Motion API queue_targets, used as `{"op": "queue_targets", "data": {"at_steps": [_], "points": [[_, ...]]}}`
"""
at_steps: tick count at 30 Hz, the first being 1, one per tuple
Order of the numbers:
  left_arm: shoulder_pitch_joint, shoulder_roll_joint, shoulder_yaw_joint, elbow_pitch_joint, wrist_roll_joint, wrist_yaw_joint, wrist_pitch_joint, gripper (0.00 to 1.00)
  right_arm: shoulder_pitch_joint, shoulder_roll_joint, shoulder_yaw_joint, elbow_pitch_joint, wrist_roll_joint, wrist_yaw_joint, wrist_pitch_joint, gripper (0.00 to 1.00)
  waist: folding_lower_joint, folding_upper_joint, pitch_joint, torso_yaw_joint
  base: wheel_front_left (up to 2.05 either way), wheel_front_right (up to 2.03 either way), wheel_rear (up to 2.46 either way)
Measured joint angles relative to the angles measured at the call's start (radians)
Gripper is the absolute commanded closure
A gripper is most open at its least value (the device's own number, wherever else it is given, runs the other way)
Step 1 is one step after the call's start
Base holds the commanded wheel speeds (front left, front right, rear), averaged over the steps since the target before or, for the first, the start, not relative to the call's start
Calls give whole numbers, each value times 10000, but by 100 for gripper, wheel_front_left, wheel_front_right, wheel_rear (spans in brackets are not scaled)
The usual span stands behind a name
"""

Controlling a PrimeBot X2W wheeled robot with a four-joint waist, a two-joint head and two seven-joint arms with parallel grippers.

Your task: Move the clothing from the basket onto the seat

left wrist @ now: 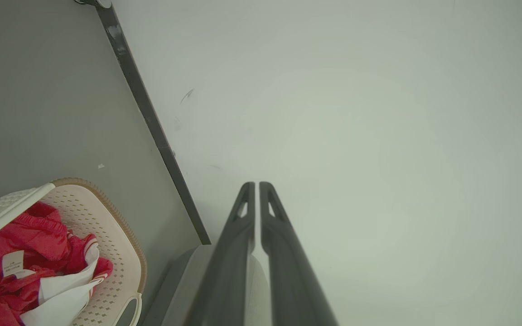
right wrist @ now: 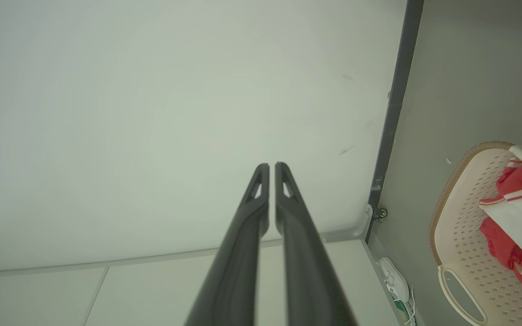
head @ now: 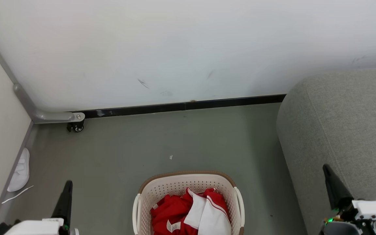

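head view: clothing (head: 188,212) heaped in basket (head: 175,186) on floor (head: 142,140), centre bottom, seat (head: 344,124) just to its right. left gripper (head: 68,186) and right gripper (head: 326,169) both pinched closed, empty, flanking basket. best to open one, drop straight in, pinch a thick fold, lift clear before swinging right.

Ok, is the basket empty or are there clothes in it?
Not empty: red and white clothing lies bunched up inside the basket, none of it hanging over the sides.

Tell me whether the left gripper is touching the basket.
Apart. In the head view the left gripper stands at the lower left, with bare grey floor between it and the basket.
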Motion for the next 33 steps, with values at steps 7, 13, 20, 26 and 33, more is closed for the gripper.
{"op": "queue_targets", "data": {"at_steps": [7,13,20,26,33], "points": [[384,-263,-36,378,2,2,-13,0,455,205,48,353,2,0,-13,0,1,0,6,1,0,0,0],[383,-251,-33,282,27,2,-150,0,440,205,69,303,6,0,-88,0,0,0,17,3,0,0,0],[377,-244,-42,54,194,2,-320,0,422,201,203,84,71,-2,-222,0,3,0,16,2,0,0,0],[356,-217,-90,-134,372,2,-535,0,409,194,349,-119,4,0,-376,0,20,0,-3,-6,0,0,0],[344,19,-196,-389,838,2,-851,0,346,155,497,-384,-412,0,-650,0,74,0,-29,-15,0,0,0]]}}
